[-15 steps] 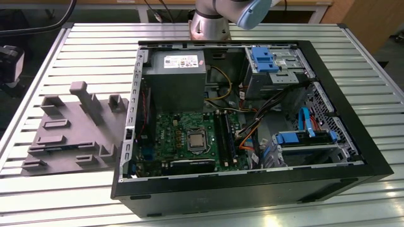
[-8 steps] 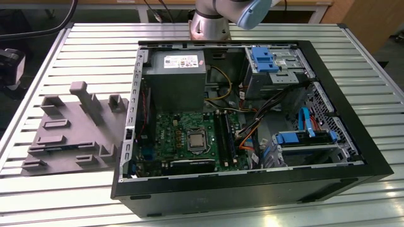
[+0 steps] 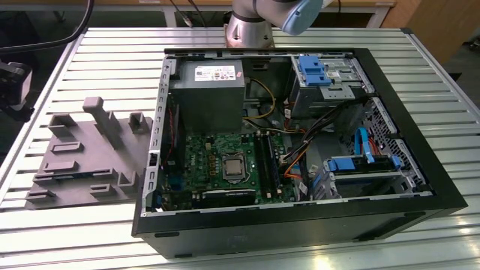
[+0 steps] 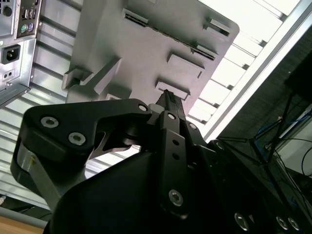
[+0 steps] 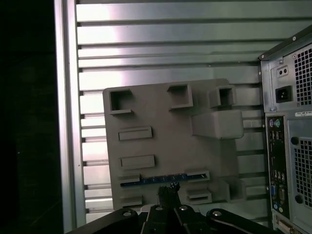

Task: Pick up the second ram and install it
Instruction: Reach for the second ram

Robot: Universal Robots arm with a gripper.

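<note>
Gripper well above the second ram; it is closed.
In the first wrist view the ram stands on edge in a slot of the grey plastic block, beyond the gripper's tip; the block lies on the slatted metal table; at the exterior view's left it sits beside the open computer case.

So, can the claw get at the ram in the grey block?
Probably yes: the claw hangs well above the ram, whose top edge stands exposed in the grey block, nothing between.
</note>
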